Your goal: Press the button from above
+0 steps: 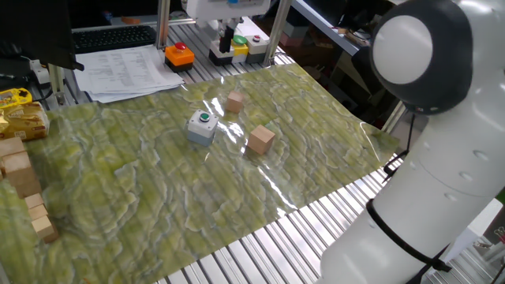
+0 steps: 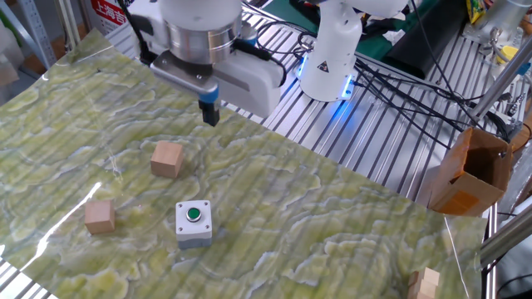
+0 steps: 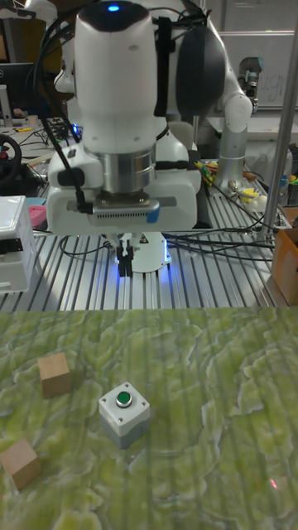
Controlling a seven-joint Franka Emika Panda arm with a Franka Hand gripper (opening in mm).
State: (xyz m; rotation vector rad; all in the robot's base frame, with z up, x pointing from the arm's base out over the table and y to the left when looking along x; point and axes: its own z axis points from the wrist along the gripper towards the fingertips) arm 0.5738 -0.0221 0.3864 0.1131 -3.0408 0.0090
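button (image 2: 194,214) untouched on mat; gripper (image 2: 211,113) high above, fingers shut

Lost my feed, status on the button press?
Gripper raised, off to one side of the button. Small green push-button in light grey box unpressed, untouched. Plain wooden cube between them, below gripper height.

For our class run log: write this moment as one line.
phase: approach | gripper: raised, off target | button: unpressed | wooden cubes: untouched
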